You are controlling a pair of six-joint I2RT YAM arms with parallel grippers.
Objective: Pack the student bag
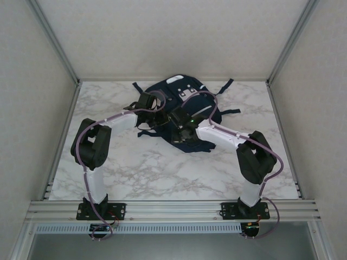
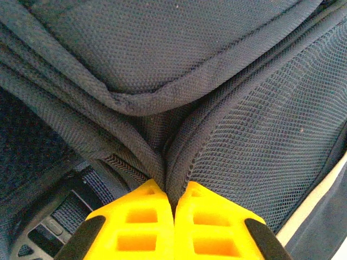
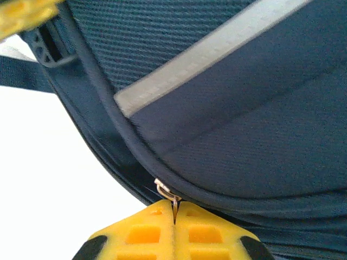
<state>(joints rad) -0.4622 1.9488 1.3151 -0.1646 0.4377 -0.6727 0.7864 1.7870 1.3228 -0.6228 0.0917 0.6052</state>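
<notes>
Two tools are busy on the student bag [image 1: 187,103], which lies at the far middle of the counter [image 1: 162,179], close to its back edge, with its straps spread to both sides. Your left tool [image 2: 174,200] is clenched on a fabric fold [image 2: 162,162] where two padded mesh panels meet. I judge that you hold it there to keep the bag from sliding and to keep the cloth tense. Your right tool [image 3: 174,210] is clenched on the thin metal zipper pull [image 3: 165,190], at the piped edge below the grey reflective stripe [image 3: 217,59]. This seems to be the hand that must run the zipper, probably to open the bag for packing.

From the top view you get the layout: both arms bend inward and meet at the near side of the bag, the tools just beside each other. What each one pinches you cannot tell from there; the wrist views make it plain. The left wrist view also gives you a black strap buckle [image 2: 49,227] beside the fold.
</notes>
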